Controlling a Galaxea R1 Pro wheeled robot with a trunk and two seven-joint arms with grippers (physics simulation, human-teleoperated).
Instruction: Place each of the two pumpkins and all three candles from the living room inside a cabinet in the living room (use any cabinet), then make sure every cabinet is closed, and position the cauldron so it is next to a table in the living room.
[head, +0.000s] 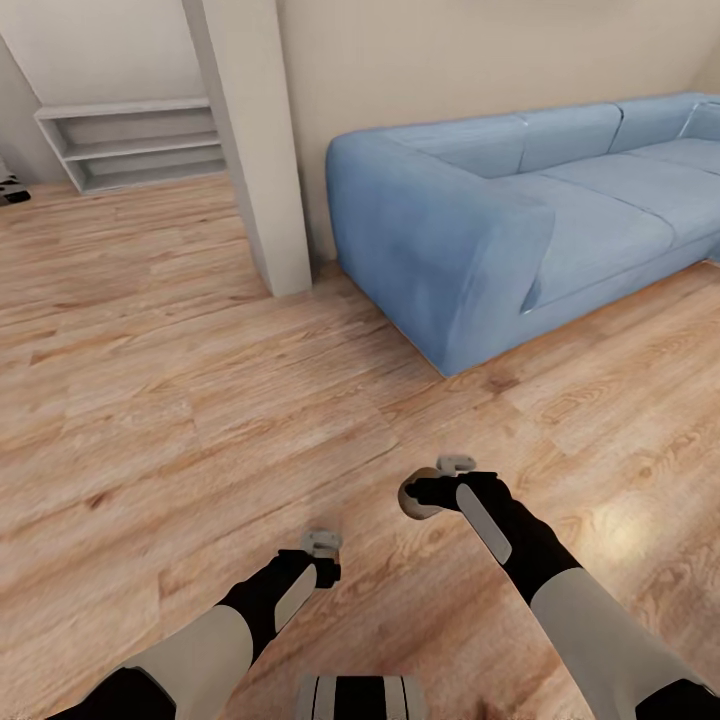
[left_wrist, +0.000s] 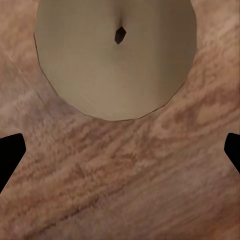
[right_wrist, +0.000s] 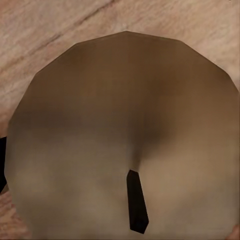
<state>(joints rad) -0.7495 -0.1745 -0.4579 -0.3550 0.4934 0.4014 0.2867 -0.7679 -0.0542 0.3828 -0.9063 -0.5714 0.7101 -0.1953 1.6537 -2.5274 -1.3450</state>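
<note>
- The left gripper (head: 322, 548) hung low over the wooden floor (head: 180, 400). Its jaws stood wide, dark fingertips (left_wrist: 10, 155) apart, with a candle (left_wrist: 116, 55) ahead between them, not gripped.
- The right gripper (head: 432, 490) carried a second candle (right_wrist: 125, 145) close against its camera; jaw contact could not be told.
- A blue sofa (head: 520, 210) stood ahead beside a pillar (head: 262, 150).

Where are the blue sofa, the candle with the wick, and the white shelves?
blue sofa (head: 470, 240), head view, on its near armrest.
candle (right_wrist: 125, 135), right wrist view, on its flat beige top above the dark wick.
white shelves (head: 140, 145), head view, on the middle shelf board.
</note>
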